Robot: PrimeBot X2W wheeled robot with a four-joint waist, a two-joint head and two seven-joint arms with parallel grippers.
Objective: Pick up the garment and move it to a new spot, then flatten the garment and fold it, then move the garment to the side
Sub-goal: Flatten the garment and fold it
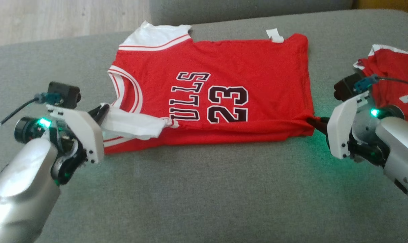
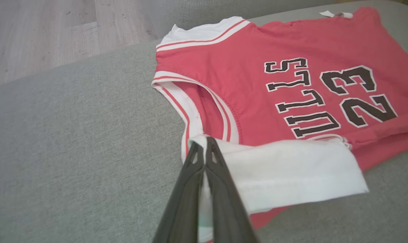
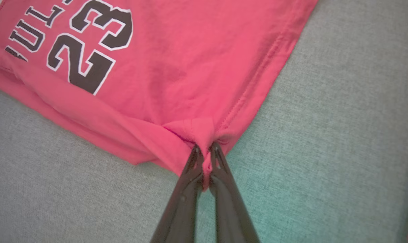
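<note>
Garment: the red jersey (image 1: 224, 77) lies mostly flat toward the back of the grey cushion (image 1: 204, 189), print side up, with a black "23" and lettering outlined in white.
Left fingers: the left gripper (image 2: 204, 143) has its fingers pinched together on the white sleeve (image 2: 291, 168), which lies pulled across the red cloth at the collar end.
Right fingers: the right gripper (image 3: 205, 148) is clamped tight on the hem corner (image 3: 197, 130), and the red cloth bunches into a little pucker right at the tips.
Edges: the jersey's near long edge is rolled over into a soft fold running between the two grips. The far edge lies straighter, with a small white tag (image 1: 274, 35) poking out past it.
Open room: there's a wide bare stretch of cushion in front of the jersey, between the arms. It's tighter on the right, where a second red garment (image 1: 392, 71) sits by the right arm, apart from the jersey. At the far left the cushion rounds off toward the wooden floor (image 1: 55, 17).
Materials: the cushion is a heathered grey weave. The jersey is a thin soft knit with a stitched hem and white-and-red striped trim at the neck and armholes. The fingers are dark, smooth and tapered, with small cutouts near the tips.
</note>
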